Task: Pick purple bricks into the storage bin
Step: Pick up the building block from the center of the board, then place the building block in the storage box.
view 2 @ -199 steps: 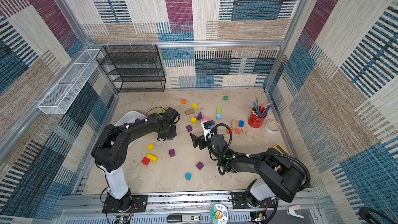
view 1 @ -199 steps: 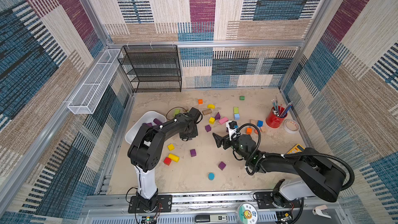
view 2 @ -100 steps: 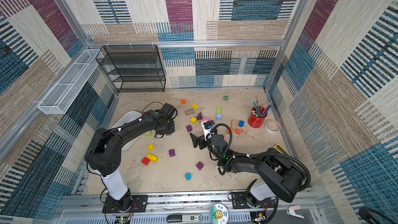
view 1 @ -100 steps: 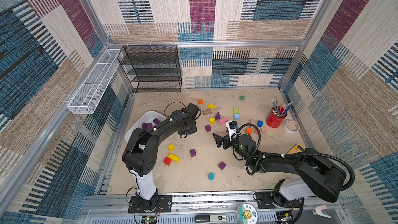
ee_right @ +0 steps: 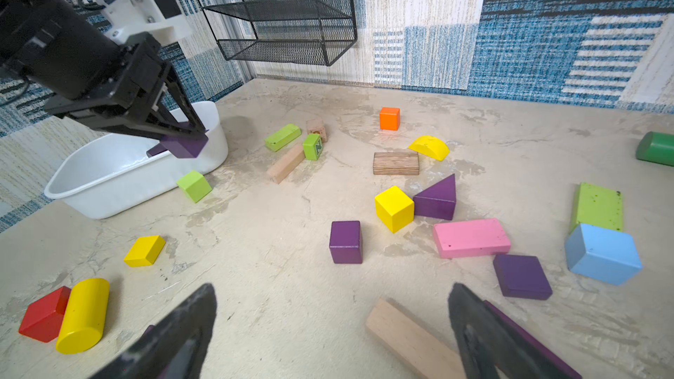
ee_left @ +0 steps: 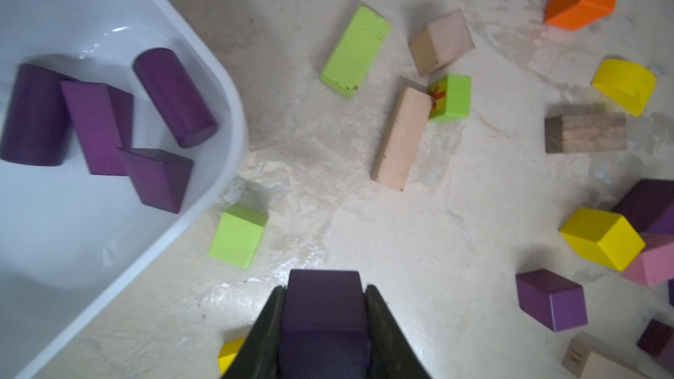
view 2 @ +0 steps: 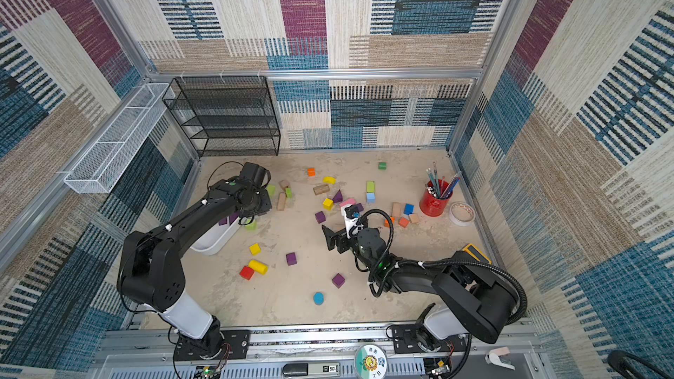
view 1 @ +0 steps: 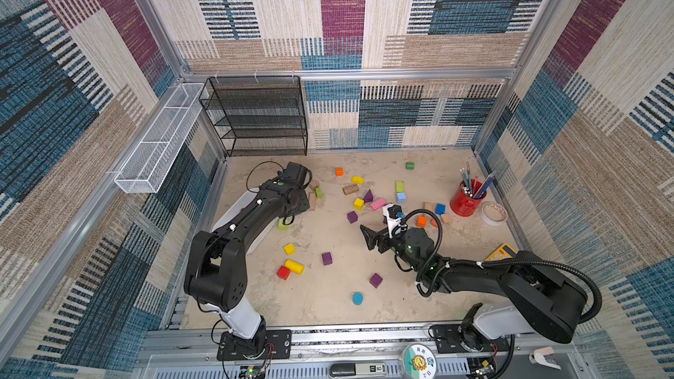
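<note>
Jaws of left gripper [ee_right: 189, 133] clenched on purple block [ee_right: 184, 147], up off table [ee_right: 277, 249], seemingly just short of bin [ee_right: 109, 191] rim. Carry across, well inside, then release low beside purple pieces [ee_left: 98, 125] lying there. Keep clear of green cube [ee_right: 194, 185] outside. Right gripper [ee_right: 333, 291] spread wide, empty, held above table near purple slab [ee_right: 521, 275].

left pincer [ee_left: 324, 288] with purple brick [ee_left: 322, 313], swung nearer storage bin [ee_left: 239, 129]
</note>
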Controlling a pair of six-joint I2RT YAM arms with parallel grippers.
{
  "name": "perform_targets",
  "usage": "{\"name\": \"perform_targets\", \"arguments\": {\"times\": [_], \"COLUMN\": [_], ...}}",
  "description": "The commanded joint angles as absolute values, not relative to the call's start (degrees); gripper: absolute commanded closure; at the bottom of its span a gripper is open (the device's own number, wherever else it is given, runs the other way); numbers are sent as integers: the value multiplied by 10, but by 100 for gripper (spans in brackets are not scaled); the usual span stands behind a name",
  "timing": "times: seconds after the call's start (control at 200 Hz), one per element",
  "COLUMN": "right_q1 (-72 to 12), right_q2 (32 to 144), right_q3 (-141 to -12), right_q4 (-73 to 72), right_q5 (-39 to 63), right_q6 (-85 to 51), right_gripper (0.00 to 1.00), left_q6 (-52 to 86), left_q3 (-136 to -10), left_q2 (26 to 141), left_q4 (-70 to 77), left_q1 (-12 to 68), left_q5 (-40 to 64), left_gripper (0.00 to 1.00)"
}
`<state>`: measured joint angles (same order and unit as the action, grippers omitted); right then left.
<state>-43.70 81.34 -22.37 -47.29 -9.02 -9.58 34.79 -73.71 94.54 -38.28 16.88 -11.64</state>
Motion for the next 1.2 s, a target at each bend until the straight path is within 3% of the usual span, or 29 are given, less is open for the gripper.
{"name": "perform_targets", "arguments": {"times": [0.0, 0.716, 0.991, 1.197], "right_q1": [-438, -444, -445, -445], "right_q2": [813, 807, 809, 819], "right_q3": [-223, -220, -221, -227], "right_q4": [-496, -501, -502, -508], "right_q5": [-86, -76, -68, -3], "right_q6": [-93, -89, -87, -77], "right_gripper": [1, 1, 0, 1], "left_q6": [356, 375, 370, 354], "left_q3": [-730, -710, -722, -738], "left_q2": [924, 910, 949, 986], "left_q4": [-370, -373, -383, -382], "left_q1": [140, -25, -38, -39], "left_q5": [-115, -152, -148, -108], "left_gripper": [76, 77, 77, 77]}}
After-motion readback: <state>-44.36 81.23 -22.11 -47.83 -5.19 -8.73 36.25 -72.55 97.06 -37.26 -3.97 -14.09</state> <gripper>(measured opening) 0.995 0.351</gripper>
